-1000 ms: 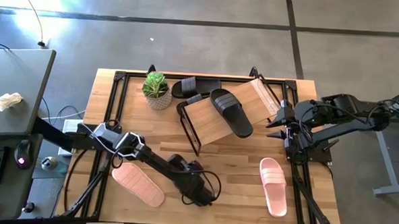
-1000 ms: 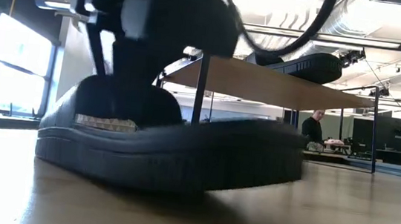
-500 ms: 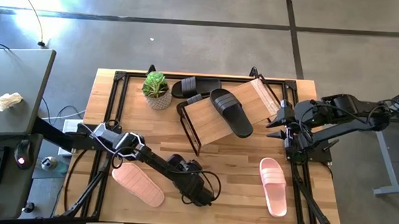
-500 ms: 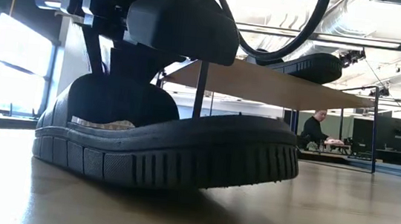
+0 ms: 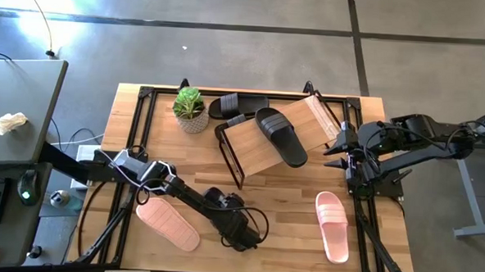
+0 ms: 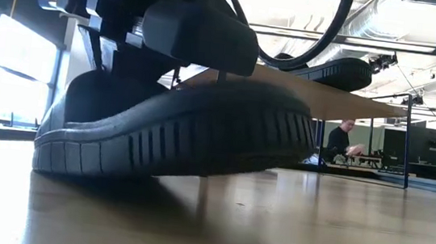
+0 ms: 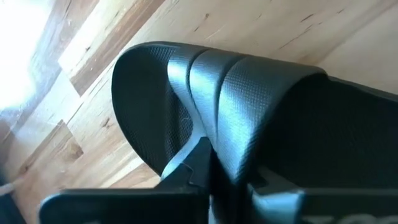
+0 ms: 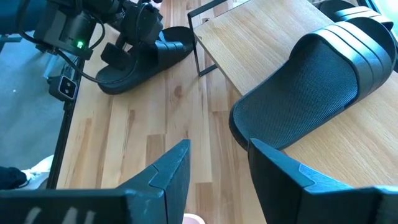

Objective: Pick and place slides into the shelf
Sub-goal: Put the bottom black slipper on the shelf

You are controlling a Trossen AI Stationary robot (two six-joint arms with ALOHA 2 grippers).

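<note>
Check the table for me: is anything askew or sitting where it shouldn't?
The shelf sits turned at an angle to the table edges. One black slide lies on its board; another lies on the table behind it, beside the plant.

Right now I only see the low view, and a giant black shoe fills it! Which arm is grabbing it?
Observer: The left gripper. It is shut on the strap of that black slide, near the table's front edge.
Operator: Are there any pink shoes? I can't see any.
Observer: Yes, two. One pink slide lies on the table beside the left arm, and the other pink slide lies on the right side.
Operator: What is the other arm doing?
Observer: The right gripper is open and holds nothing. It waits at the table's right edge, next to the shelf.
</note>
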